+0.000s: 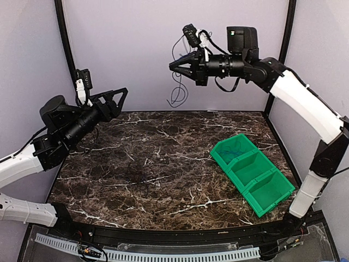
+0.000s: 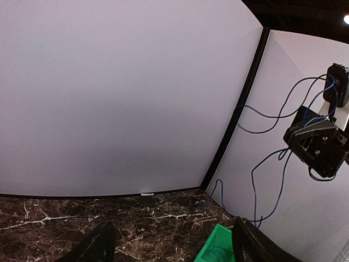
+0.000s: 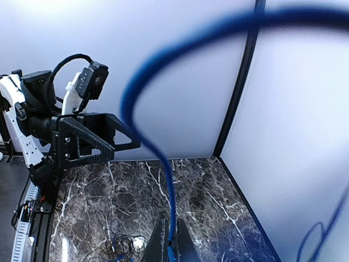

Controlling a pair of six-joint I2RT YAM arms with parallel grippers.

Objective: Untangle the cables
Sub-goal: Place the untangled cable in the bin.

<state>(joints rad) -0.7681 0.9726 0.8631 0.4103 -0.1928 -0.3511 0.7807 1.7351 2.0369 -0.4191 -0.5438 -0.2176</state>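
Spanning the whole workspace, the dark marble table (image 1: 163, 136) carries a green three-compartment bin (image 1: 263, 209) on its right side. The right arm (image 1: 297, 98) reaches high over the back of the table, and the left arm (image 1: 71, 128) is raised over the table's left edge.

The right gripper (image 1: 173, 66) is clamped on a blue cable (image 3: 170, 202). The right wrist view shows its two fingers pressed together around the cord. From that grip the cable arcs upward and also hangs in loose loops in front of the back wall, well above the marble.

The left gripper (image 1: 121, 101) has its jaws spread wide with nothing between them, and it is well apart from the hanging cable.

A faint tangle of thin dark cords (image 1: 136, 174) lies on the marble near the middle. Another bit of blue cord (image 1: 233, 148) sits in the bin's far compartment.
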